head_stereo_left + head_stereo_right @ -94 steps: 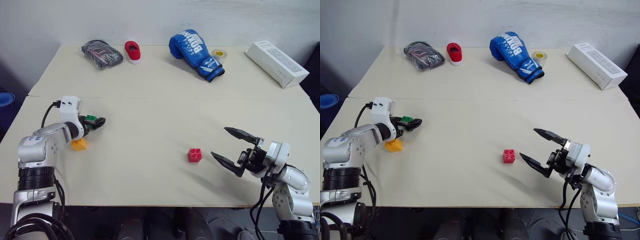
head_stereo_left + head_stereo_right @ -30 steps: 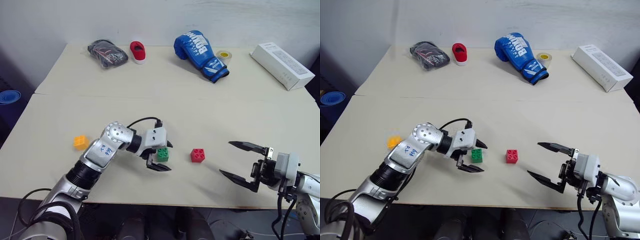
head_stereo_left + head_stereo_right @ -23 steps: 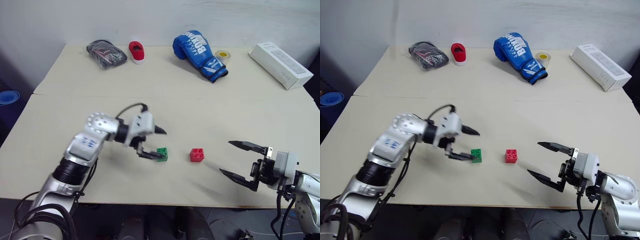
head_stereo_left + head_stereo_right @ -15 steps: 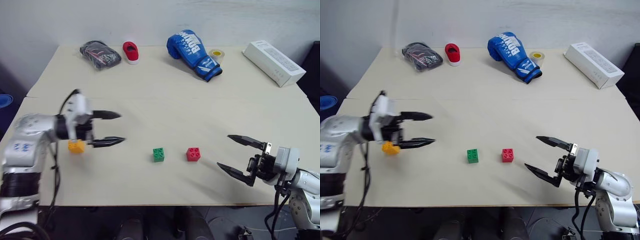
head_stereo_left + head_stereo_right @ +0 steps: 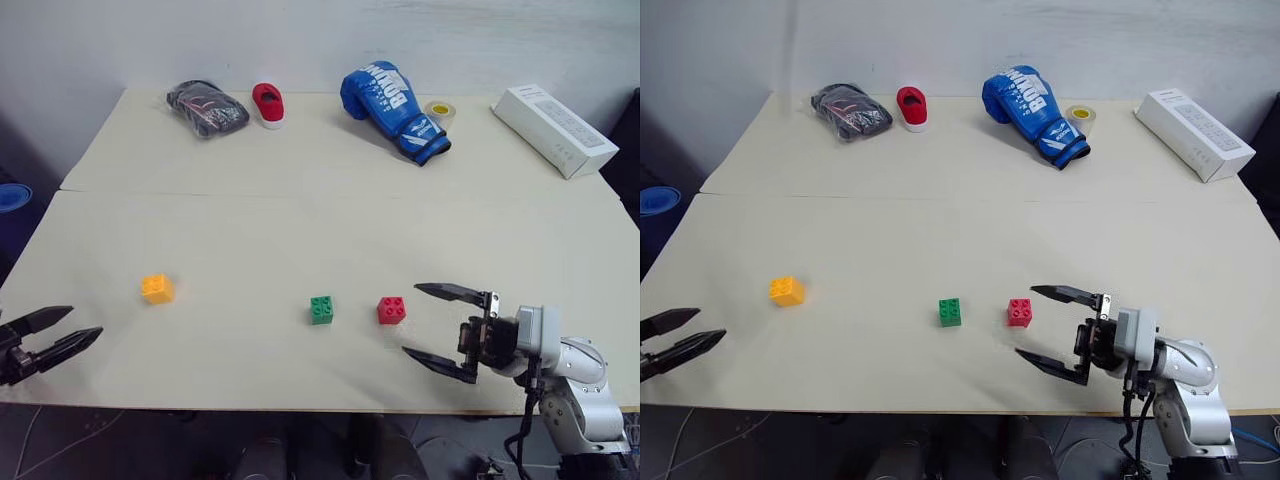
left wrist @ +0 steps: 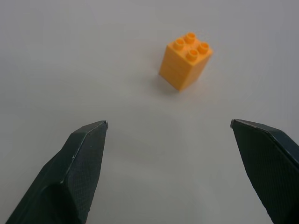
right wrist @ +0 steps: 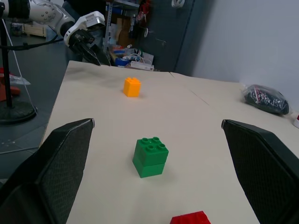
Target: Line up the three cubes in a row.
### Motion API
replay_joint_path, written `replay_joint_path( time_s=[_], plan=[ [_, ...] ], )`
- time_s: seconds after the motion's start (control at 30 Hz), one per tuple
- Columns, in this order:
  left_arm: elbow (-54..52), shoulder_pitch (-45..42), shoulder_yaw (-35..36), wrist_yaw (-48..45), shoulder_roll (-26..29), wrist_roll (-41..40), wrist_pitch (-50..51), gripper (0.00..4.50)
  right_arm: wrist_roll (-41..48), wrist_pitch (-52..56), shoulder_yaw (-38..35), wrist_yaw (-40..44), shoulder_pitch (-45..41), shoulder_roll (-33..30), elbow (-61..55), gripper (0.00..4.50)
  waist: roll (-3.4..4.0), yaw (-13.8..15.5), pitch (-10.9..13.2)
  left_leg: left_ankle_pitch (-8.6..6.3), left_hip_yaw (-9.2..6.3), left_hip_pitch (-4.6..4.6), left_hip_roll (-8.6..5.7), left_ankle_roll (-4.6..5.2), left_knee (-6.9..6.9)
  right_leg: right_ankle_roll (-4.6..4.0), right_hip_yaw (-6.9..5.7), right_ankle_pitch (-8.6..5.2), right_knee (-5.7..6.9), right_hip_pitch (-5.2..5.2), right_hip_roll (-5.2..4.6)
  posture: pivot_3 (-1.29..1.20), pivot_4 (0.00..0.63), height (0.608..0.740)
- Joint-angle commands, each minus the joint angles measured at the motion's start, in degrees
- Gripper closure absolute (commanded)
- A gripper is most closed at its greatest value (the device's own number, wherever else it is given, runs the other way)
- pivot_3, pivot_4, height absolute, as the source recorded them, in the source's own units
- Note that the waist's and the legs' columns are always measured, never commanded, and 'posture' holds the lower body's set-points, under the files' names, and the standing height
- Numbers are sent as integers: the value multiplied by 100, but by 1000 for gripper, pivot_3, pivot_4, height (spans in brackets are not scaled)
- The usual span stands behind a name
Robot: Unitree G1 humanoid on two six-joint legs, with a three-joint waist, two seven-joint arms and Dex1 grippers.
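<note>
Now we are yet to bring the orange-yellow cube (image 5: 157, 288) into the green (image 5: 321, 309) and red (image 5: 391, 310) cubes' line, both hands gaping wide: left hand (image 5: 48, 338), right hand (image 5: 436, 327)

Green cube (image 5: 321, 309) moved: 3 s ago it was held in the left gripper (image 5: 52, 333) above the orange cube (image 5: 157, 288) at table's left; now it sits on the table just left of the red cube (image 5: 391, 310), released. Left gripper went from clamped on it to jaws apart and empty; a second ago it was open between the green and orange cubes, then swung away left, past the orange cube, and now sits at the near left table edge, aimed toward the orange cube. Right gripper (image 5: 443, 326) shifted a bit left, closer to the red cube than before.
</note>
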Motion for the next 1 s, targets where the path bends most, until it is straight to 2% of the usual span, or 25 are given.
replay_joint_path(
  time_s=[0.03,0.27,0.43,0.57,0.67,0.9,1.0],
  plan=[
    [-296,-303,-221,63,-54,-60,-340,86,72,39,-6,-69,-61,-25,-239,0,0,2,0,0,0,0,0,-1,0,0,0,0,0,0,0,0,150,740],
    [482,-1389,-1246,-92,17,371,-1212,86,34,179,-58,-159,-80,-102,-253,0,1,-33,-1,10,7,1,0,17,-5,0,-1,0,4,-4,3,0,150,740],
    [1653,-2317,-2109,-565,225,964,-2207,86,-4,269,-161,-266,-45,-215,-331,0,0,-34,0,12,21,3,2,20,-13,0,-4,0,19,-7,14,0,150,740],
    [2538,-3030,-2501,-836,309,1234,-2759,86,-51,294,-202,-395,8,-239,-396,0,-2,-27,-1,14,25,1,1,24,-12,1,-12,0,17,-7,14,0,150,740],
    [2888,-3372,-2690,-1022,301,1320,-2988,662,-57,285,-236,-450,69,-254,-407,0,-2,-26,-1,15,27,0,0,26,-12,1,-24,0,17,-7,13,0,150,740],
    [3294,-3739,-3004,-1423,377,1452,-3216,2963,-64,270,-247,-552,153,-259,-433,0,-2,-35,-2,18,35,-1,0,32,-12,1,-44,1,17,-8,13,0,150,740],
    [2943,-3721,-3096,-1681,349,1337,-3067,3016,-59,228,-261,-530,146,-264,-379,0,-2,-31,-2,18,36,0,1,32,-12,1,-47,1,18,-8,14,0,150,740]
  ],
)
